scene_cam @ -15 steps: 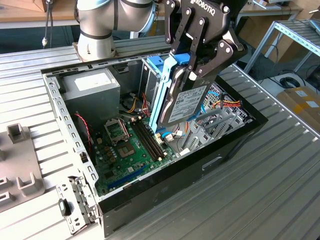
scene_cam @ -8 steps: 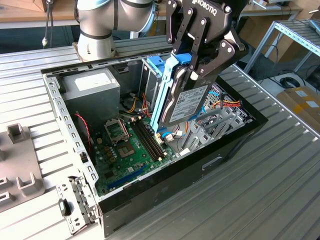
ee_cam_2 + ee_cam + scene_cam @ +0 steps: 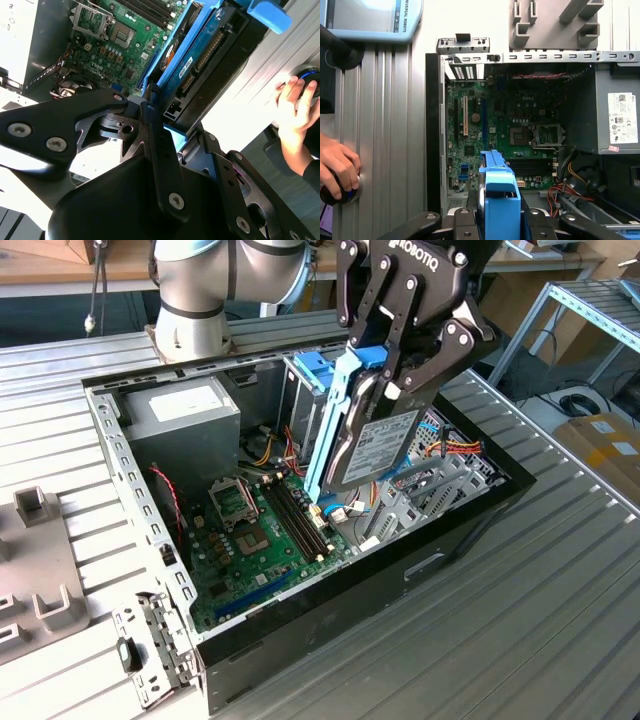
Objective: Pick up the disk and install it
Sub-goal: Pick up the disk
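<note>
The disk (image 3: 385, 445): where is it just now?

In the claw (image 3: 400, 375), held up over the open computer case (image 3: 125, 465). The claw is clenched on the disk's near end, and in the first wrist view its fingers (image 3: 463, 220) sit either side of it.

Which way does it point?

Its long axis runs down and away from the claw, leaning rather than plumb. It stands on edge. The labelled face turns to the exterior view's right, and the light blue frame (image 3: 330, 420) runs along the edge on the exterior view's left.

Why hold it like that?

My guess is that gripping one end leaves the far end free to lead into a bay. Keeping it edge-on should also let it slip past the cage and the loose cables.

And beyond the claw?

Nearest below the disk's far end are the memory slots (image 3: 300, 515) on the motherboard (image 3: 245, 540). I cannot tell whether the frame touches them. Just beside the disk stands the drive cage (image 3: 292, 405) with its blue handle. Farther off, the power supply (image 3: 180, 415) fills a corner of the case. Past the case wall lies the ribbed tabletop (image 3: 520, 640). There, well apart from the claw, a person's hand (image 3: 337, 162) rests on a round dark object.
</note>
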Motion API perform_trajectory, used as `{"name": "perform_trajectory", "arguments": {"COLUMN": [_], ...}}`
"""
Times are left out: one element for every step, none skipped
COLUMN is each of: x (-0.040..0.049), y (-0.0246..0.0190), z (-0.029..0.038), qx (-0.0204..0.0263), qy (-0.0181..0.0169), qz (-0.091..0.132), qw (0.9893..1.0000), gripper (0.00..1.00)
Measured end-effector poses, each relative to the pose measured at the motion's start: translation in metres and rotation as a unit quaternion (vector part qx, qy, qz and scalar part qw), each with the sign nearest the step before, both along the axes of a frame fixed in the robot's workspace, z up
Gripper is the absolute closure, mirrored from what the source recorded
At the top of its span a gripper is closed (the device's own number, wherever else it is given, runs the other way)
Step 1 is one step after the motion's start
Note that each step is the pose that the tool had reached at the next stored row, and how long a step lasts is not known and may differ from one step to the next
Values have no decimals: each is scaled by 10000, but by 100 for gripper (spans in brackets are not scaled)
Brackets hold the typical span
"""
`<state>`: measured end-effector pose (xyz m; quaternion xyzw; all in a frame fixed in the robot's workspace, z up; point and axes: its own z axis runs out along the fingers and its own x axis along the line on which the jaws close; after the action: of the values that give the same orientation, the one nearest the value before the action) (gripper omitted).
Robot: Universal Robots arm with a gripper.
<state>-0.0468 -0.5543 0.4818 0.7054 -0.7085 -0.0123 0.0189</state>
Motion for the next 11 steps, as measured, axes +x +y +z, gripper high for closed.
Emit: {"name": "perform_trajectory", "arguments": {"x": [4, 12, 15, 19, 23, 26, 29, 32, 35, 38, 42], "y": [-1, -2, -4, -6, -7, -8, -10, -12, -13, -15, -16], "z": [0, 0, -1, -1, -2, -2, -2, -3, -3, -3, -3], "qx": [0, 0, 0, 0, 0, 0, 0, 0, 0, 0, 0], "qy": [0, 0, 0, 0, 0, 0, 0, 0, 0, 0, 0], "qz": [0, 0, 0, 0, 0, 0, 0, 0, 0, 0, 0], "qw": [10000, 10000, 10000, 10000, 10000, 10000, 10000, 10000, 10000, 10000, 10000], "gripper": [63, 63, 63, 63, 63, 63, 63, 63, 63, 63, 63]}}
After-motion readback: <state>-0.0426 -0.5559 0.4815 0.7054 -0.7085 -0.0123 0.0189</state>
